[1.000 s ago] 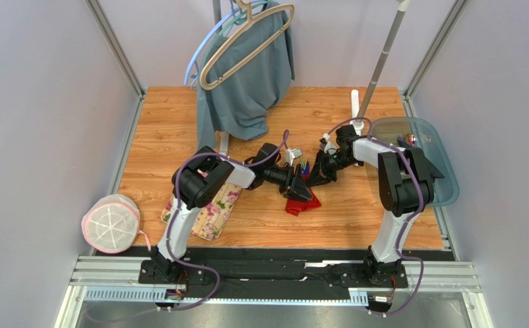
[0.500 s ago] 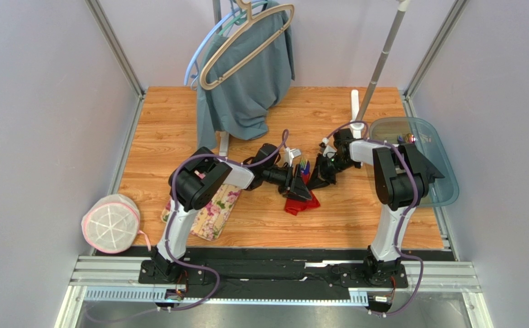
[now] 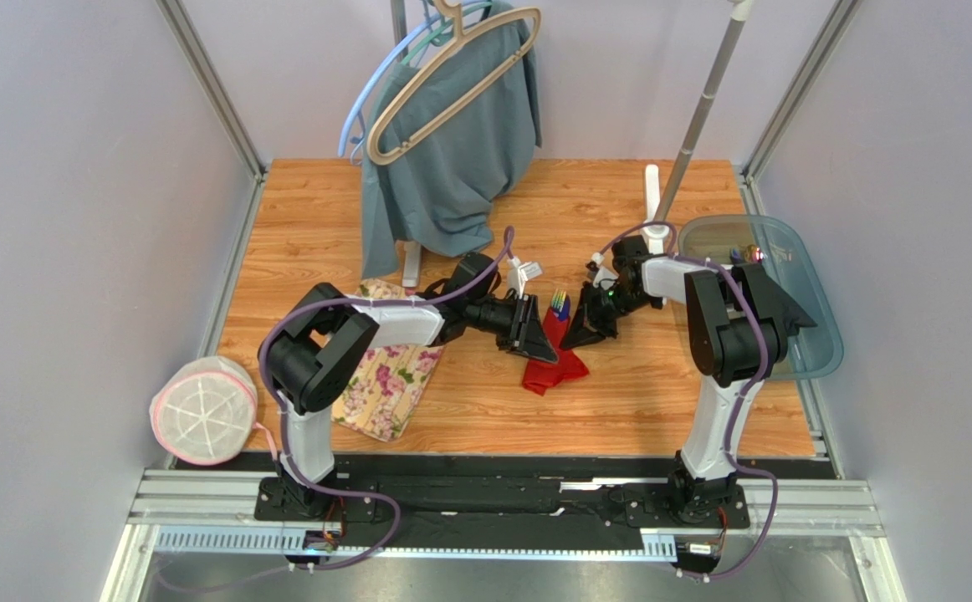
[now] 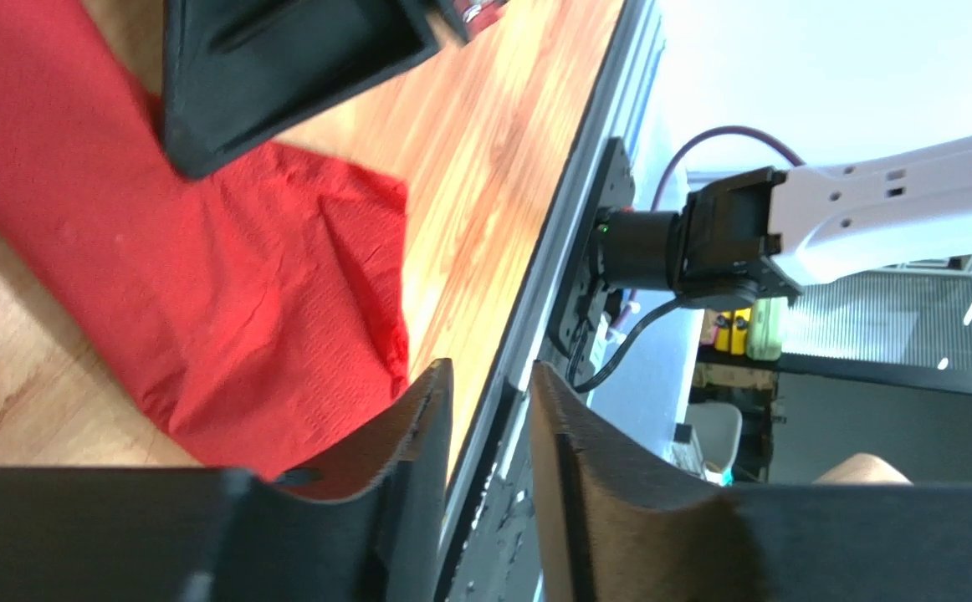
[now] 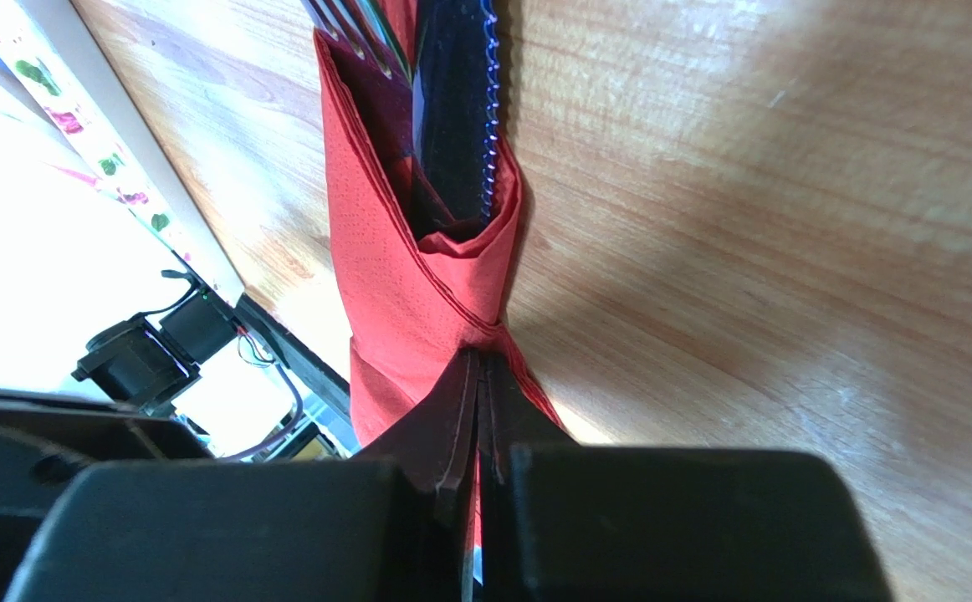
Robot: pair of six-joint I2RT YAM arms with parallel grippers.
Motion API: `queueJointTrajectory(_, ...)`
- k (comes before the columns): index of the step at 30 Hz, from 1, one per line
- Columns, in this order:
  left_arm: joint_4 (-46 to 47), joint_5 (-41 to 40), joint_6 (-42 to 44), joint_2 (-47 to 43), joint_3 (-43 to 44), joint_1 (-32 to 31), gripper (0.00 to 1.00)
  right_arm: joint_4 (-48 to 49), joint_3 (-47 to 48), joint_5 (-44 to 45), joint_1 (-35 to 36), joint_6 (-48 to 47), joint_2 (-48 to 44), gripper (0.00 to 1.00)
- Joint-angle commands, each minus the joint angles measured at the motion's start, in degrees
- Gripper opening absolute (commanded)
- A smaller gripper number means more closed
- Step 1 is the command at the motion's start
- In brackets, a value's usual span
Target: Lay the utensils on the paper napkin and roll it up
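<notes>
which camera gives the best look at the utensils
Right wrist: the utensils sit close up inside the folded paper napkin, blue serrated knife and fork tines clear. Top external shows only tiny coloured tips poking out. Left wrist shows the paper napkin alone, no utensils.

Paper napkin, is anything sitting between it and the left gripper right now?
Nothing visible does. The left gripper hovers above the paper napkin, with its jaws slightly apart and empty. The right gripper is pinched on the napkin, which is folded around the utensils.
</notes>
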Motion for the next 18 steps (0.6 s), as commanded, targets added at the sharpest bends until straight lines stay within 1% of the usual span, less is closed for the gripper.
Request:
queueJointTrajectory(1, -2.7, 1.5, 1.3, 0.8, -1.3, 0.1, 0.31, 1.9, -1.1, 10.9, 1.1, -2.3, 2.5, 0.00)
queueJointTrajectory(6, -1.9, 2.1, -0.1, 6.8, -0.8, 0.1, 0.24, 1.8, -0.9, 10.9, 1.1, -2.3, 2.6, 0.00)
queueJointTrajectory(7, -1.5, 2.2, 0.1, 7.6, -0.8, 0.1, 0.21, 1.9, -0.9, 10.9, 1.0, -2.3, 2.9, 0.00)
queueJointTrajectory(9, -3.5, 1.2, 2.2, 9.2, -0.7, 0.0, 0.20, 1.6, -0.4, 10.8, 1.1, -2.3, 3.0, 0.00)
queueJointTrajectory(10, -4.7, -0.5, 2.9, 9.8, -0.6, 0.0, 0.18, 1.2, -0.2, 10.5, 1.0, -2.4, 3.0, 0.00)
queueJointTrajectory(12, -6.6, -0.4, 3.5, 12.6, -0.4, 0.5, 0.15, -0.3, 1.2, 10.0, 1.2, -2.8, 2.8, 0.00)
queueJointTrajectory(13, -7.4, -0.6, 3.7, 13.5, -0.1, 0.9, 0.11, -0.8, 1.9, 10.0, 1.2, -3.1, 2.4, 0.00)
queueJointTrajectory(16, -8.0, -1.0, 3.5, 16.2, 0.0, 1.8, 0.08, -2.2, 4.0, 8.6, 1.2, -3.9, -0.2, 0.01)
queueJointTrajectory(18, -7.7, -1.3, 3.8, 16.8, 0.1, 1.9, 0.06, -2.7, 4.9, 5.7, 1.3, -4.0, -2.9, 0.03)
